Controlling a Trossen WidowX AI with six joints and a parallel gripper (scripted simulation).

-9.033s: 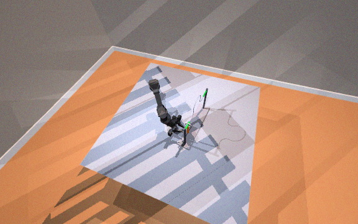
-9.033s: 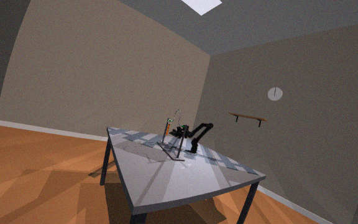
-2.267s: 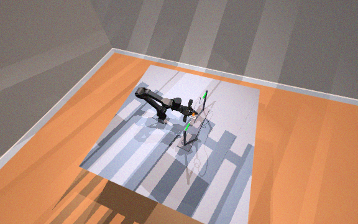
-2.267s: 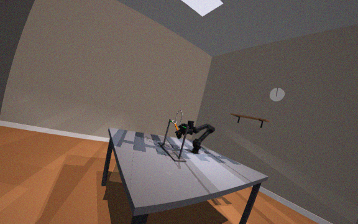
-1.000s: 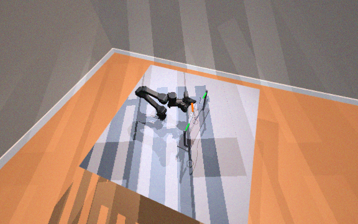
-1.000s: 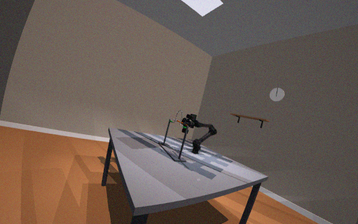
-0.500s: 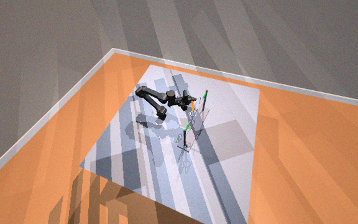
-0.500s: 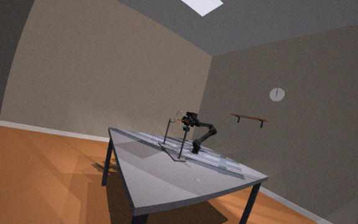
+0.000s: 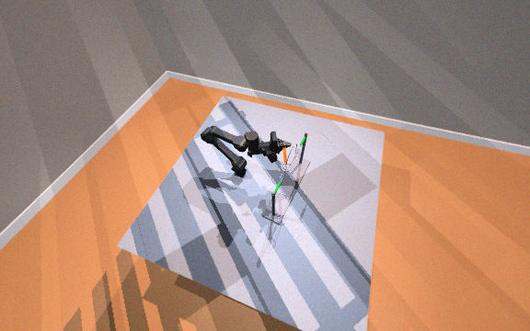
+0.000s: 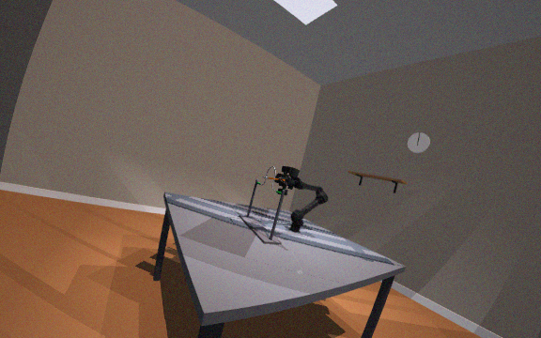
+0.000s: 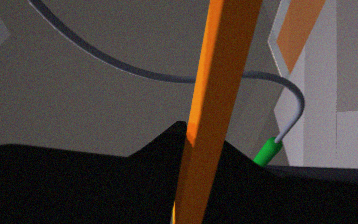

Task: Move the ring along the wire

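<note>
We have the pincer point(image 9: 282, 143) clenched on the orange handle point(image 9: 284, 154), and in the wrist view that handle point(image 11: 215, 110) rises as a long orange bar from between the dark fingers. From the top, the handle slopes down to the ring point(image 9: 285, 165), which sits between the two posts, nearer the near post than the far post. We cannot tell from any view whether the ring clears the thin grey wire point(image 11: 130, 70). In the wrist view that wire arcs behind the handle and curls down into a green sleeve point(image 11: 267, 152). Both posts stand on a thin base plate point(image 9: 288, 193) on the desk point(image 9: 348, 221). The arm's base point(image 9: 239, 167) sits on the desk, well apart from the near post.
</note>
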